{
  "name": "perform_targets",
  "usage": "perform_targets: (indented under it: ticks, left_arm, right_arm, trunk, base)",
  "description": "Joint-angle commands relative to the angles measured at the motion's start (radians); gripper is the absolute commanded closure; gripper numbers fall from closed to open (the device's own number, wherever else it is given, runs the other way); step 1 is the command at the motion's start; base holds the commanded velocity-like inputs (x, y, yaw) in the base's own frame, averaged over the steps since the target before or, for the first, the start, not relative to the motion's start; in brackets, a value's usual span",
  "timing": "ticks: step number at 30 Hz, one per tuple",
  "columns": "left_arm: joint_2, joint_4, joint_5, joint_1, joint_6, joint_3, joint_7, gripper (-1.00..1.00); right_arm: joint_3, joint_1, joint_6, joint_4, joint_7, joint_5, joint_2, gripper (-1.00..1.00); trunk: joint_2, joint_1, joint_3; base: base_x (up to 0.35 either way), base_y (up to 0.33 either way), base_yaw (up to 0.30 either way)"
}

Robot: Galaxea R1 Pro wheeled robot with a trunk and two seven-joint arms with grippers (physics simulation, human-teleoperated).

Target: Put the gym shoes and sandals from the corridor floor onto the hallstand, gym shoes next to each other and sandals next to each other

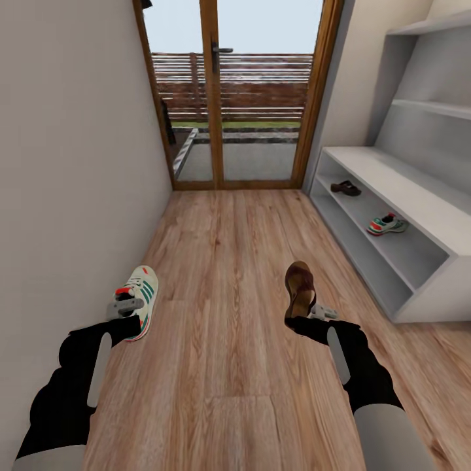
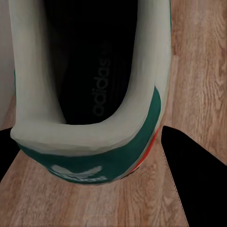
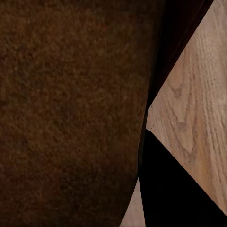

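Shoe step: left gripper [image 1: 125,307] at heel of sneaker [image 1: 139,297] by the left wall; right gripper [image 1: 318,314] at sandal [image 1: 300,288]. Can't tell if either pair of jaws has closed. One sneaker, one sandal already on rack [image 1: 418,216]. Next: carry both to rack's shelf beside mates.
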Motion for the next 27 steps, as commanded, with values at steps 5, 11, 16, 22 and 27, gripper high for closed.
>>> perform_targets:
  ticks: [5, 11, 16, 22, 27]
  left_arm:
    - [0.0, 0.0, 0.0, 0.0, 0.0, 0.0, 0.0, 1.0]
    - [0.0, 0.0, 0.0, 0.0, 0.0, 0.0, 0.0, 1.0]
    - [0.0, 0.0, 0.0, 0.0, 0.0, 0.0, 0.0, 1.0]
    - [0.0, 0.0, 0.0, 0.0, 0.0, -0.013, 0.0, 1.0]
    - [0.0, 0.001, 0.0, 0.0, 0.0, -0.015, 0.0, 1.0]
  right_arm:
    - [0.0, 0.0, 0.0, 0.0, -0.003, -0.005, 0.0, 1.0]
    - [0.0, 0.0, 0.0, 0.0, -0.003, -0.004, 0.0, 1.0]
    - [0.033, -0.001, -0.002, -0.001, -0.002, 0.005, 0.0, 1.0]
    - [0.137, -0.001, -0.003, 0.0, -0.003, 0.093, -0.001, 1.0]
    - [0.144, -0.001, -0.003, 0.0, -0.003, 0.105, 0.0, 1.0]
  trunk:
    - [0.0, 0.0, 0.0]
    - [0.0, 0.0, 0.0]
    - [0.0, 0.0, 0.0]
    - [0.0, 0.0, 0.0]
    - [0.0, 0.0, 0.0]
  base:
    - [0.338, 0.0, 0.0]
    - [0.338, 0.0, 0.0]
    - [0.338, 0.0, 0.0]
    - [0.338, 0.0, 0.0]
    - [0.338, 0.0, 0.0]
